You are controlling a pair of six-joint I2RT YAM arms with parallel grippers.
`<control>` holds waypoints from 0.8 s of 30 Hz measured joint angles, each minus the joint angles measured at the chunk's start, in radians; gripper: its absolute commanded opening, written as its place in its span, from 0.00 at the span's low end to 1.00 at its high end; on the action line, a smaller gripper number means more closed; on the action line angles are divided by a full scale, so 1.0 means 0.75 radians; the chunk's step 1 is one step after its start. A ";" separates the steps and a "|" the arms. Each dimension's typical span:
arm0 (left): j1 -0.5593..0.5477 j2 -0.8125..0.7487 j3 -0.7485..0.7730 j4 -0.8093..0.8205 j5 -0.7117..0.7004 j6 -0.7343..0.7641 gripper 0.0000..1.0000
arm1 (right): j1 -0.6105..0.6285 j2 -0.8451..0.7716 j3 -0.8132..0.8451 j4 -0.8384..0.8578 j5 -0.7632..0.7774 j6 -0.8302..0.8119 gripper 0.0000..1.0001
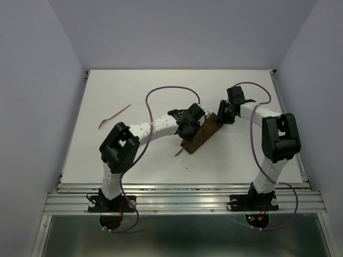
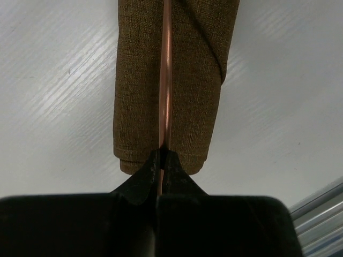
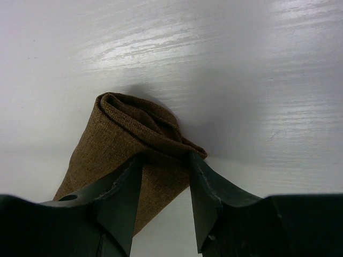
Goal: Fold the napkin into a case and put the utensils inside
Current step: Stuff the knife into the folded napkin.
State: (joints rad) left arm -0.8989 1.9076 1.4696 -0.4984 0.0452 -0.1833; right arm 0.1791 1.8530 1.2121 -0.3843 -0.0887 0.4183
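Two-handed: clamps left gripper [image 2: 162, 155] on a utensil [image 2: 167, 80] lying along the case [image 2: 139, 96] at table [image 1: 134, 91] centre, likely to feed it in, and straddles the case's far end with right gripper [image 3: 165, 158], seemingly to steady it, grip unclear; leaves second utensil [image 1: 113, 115] far left.

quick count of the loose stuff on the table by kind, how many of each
napkin case, folded, brown: 1
utensil sticks, reddish-brown: 2 (one lying loose on the left, one over the case, pinched in the left fingers)
total: 3
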 measured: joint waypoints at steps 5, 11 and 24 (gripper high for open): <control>-0.011 0.084 0.037 -0.011 -0.020 0.007 0.00 | 0.005 -0.002 -0.005 0.005 -0.014 -0.005 0.45; -0.013 0.141 0.094 -0.042 -0.073 0.015 0.00 | 0.016 -0.002 -0.007 0.006 -0.030 -0.006 0.45; -0.013 0.219 0.205 -0.047 -0.143 0.075 0.00 | 0.023 -0.002 -0.007 0.006 -0.039 -0.015 0.45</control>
State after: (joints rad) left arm -0.9089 2.0720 1.6234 -0.5339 -0.0620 -0.1268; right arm 0.1963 1.8519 1.2068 -0.3801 -0.1181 0.4068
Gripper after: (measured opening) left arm 0.041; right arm 0.455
